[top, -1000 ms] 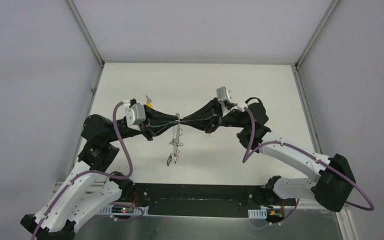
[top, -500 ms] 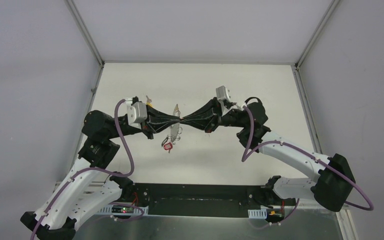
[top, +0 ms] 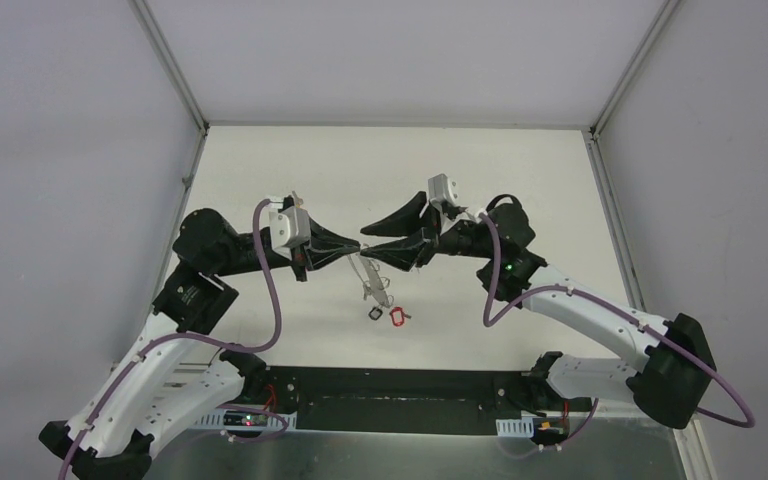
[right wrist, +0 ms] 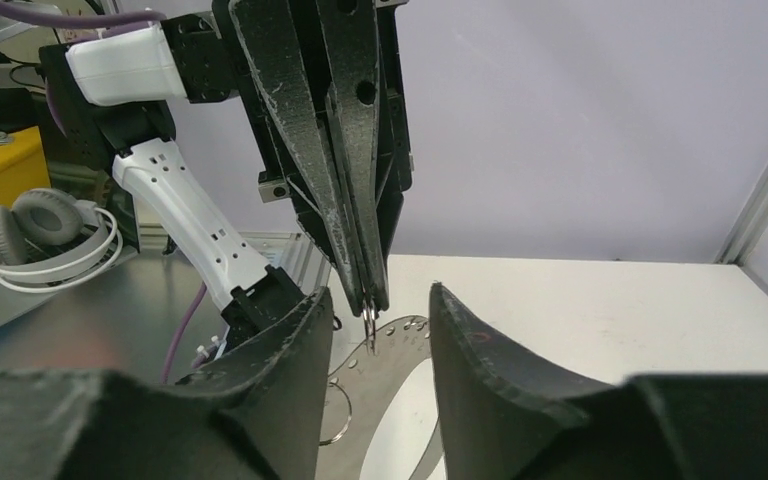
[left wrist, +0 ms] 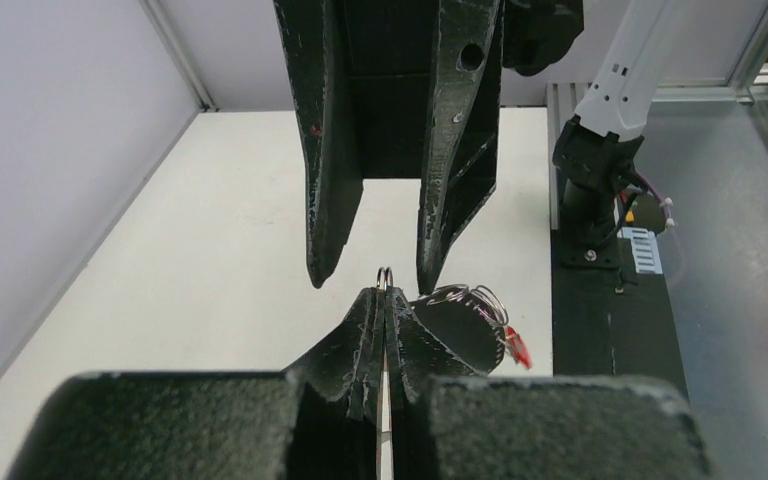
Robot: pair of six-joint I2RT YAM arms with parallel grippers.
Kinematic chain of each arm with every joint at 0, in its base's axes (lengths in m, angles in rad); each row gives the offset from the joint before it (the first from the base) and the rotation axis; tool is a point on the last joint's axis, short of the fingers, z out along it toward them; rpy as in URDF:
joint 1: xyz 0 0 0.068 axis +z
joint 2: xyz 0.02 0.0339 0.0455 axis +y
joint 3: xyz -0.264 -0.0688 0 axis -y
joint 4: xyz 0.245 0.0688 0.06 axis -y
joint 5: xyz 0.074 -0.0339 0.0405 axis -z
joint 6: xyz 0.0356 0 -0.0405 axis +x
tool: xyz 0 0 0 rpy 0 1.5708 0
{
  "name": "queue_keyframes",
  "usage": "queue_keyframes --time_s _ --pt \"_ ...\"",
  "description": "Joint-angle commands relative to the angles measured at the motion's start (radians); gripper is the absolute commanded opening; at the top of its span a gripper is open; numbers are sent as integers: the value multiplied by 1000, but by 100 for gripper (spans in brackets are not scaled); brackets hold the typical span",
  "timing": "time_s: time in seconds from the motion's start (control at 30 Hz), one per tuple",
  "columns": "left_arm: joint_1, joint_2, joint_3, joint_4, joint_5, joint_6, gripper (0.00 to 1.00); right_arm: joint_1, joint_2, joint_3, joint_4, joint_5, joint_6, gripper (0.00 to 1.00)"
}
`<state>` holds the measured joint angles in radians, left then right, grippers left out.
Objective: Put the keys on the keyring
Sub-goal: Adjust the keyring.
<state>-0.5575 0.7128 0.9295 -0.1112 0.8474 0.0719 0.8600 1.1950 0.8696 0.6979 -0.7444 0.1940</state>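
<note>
Worktop [top: 520, 180]: pale and flat, with both arms reaching to its middle from their bases at 6 o'clock.
Right arm [top: 580, 310]: comes in from 3 o'clock of the meeting point.
Left arm [top: 175, 370]: comes in from 9 o'clock, tip to tip with the other.
Right end effector [top: 364, 237]: fingers apart, gripping nothing; in its wrist view the left arm's tips sit in the gap between them.
Left end effector [left wrist: 384, 295]: fingers pressed together, clamped on a thin double strand of wire that pokes just past the tips.
Keyring [top: 370, 285]: that strand looks to be part of it. In the top view it hangs from the pinch, long axis running from 11 to 5 o'clock, top end touching the left tips.
Keys [left wrist: 465, 303]: hanging with their tags at the low end of a flat metal plate with small rings, seemingly threaded on already. In the left wrist view they sit at 4 o'clock of the pinch.
Red tag [top: 397, 317]: at the low end, beside the dark tag [top: 374, 313]. Whether either touches the worktop I cannot tell.
Relation that matters: the exposed wire lies at 9 o'clock of the right fingers, straight ahead and between them. The right arm is nearest the free wire, so a regrasp would probably mean closing where it stands.
Risk: the wire is thin, and a slightly off-line closure could nip the left fingertips rather than the strand.
</note>
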Motion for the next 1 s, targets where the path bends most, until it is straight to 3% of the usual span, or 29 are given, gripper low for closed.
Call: queue_keyframes --time_s 0.0,0.03,0.1,0.27,0.37,0.5,0.83,0.87,0.93,0.97 --pt "-10 6 54 -12 15 44 0 5 -35 53 -84 -7 -72 34" --pt "-10 7 55 -12 14 46 0 5 -35 58 -112 -16 -83 28" --pt "-10 8 57 -14 12 48 0 5 -38 64 -145 -24 -100 25" --pt "-10 10 63 -27 15 57 0 5 -57 62 -219 -30 -149 35" --pt "-10 11 66 -31 16 60 0 5 -63 67 -271 -37 -183 34" --pt "-10 17 69 -36 24 60 0 5 -64 73 -288 -41 -190 2" --pt "-10 13 66 -40 23 55 0 5 -57 90 -263 -52 -165 0" --pt "-10 10 65 -39 13 49 1 5 -53 87 -252 -51 -156 0" --pt "-10 -2 58 -38 -11 39 24 6 -49 80 -221 -50 -133 0" --pt "-10 -13 52 -35 -26 34 30 6 -47 76 -204 -51 -121 0"
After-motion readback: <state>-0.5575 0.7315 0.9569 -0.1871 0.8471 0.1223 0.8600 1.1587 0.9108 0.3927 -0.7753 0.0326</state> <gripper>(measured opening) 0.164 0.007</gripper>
